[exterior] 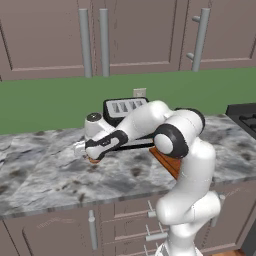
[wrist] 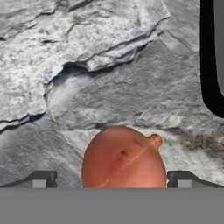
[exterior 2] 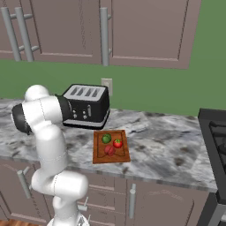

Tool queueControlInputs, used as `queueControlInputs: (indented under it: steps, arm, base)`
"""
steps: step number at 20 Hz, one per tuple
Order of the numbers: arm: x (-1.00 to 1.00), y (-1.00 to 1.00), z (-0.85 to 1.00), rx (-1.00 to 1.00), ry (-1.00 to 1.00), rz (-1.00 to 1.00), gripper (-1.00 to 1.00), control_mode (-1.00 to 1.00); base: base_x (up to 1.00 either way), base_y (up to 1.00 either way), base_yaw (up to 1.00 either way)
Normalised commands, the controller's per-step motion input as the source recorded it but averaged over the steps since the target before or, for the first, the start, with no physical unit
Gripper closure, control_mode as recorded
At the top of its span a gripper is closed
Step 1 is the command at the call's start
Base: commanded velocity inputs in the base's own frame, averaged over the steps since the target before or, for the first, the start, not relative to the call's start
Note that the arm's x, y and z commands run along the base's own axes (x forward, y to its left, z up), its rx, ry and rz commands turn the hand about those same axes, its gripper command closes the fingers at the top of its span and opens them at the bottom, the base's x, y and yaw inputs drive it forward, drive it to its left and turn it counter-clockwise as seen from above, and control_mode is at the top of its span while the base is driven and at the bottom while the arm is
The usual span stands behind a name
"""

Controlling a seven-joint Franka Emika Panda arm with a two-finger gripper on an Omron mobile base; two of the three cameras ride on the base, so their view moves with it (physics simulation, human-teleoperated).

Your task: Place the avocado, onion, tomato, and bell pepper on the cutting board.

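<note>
On the marbled surface (exterior 2: 176,145), the cutting board (exterior 2: 121,155) at the toaster's (exterior 2: 86,106) five o'clock carries the tomato (exterior 2: 117,143), while the jaws (wrist: 111,179) stand wide, straddling the onion (wrist: 124,157) untouched.

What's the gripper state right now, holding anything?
Gripper: open, its fingertips either side of the small round orange-tan onion on the grey marble counter; not closed on it.
</note>
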Motion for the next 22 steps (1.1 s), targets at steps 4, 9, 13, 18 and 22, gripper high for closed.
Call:
queueControlInputs:
  steps: [4,9,13,18,22]
  arm:
    - [0.03,0.00,-0.23,-0.04,0.06,0.00,-1.00,-1.00]
    - [0.01,-0.03,-0.23,-0.04,0.05,-0.01,-1.00,-1.00]
    - [-0.11,-0.20,-0.28,-0.05,0.02,0.00,-1.00,-1.00]
    - [-0.39,-0.30,-0.44,-0.10,0.02,-0.02,1.00,-1.00]
    - [-0.19,-0.10,-0.08,-0.08,-0.03,0.00,1.00,-1.00]
  base:
    - [0.00,0.00,0.00]
    - [0.00,0.00,0.00]
    - [0.00,0.00,0.00]
    - [0.00,0.00,0.00]
    - [0.00,0.00,0.00]
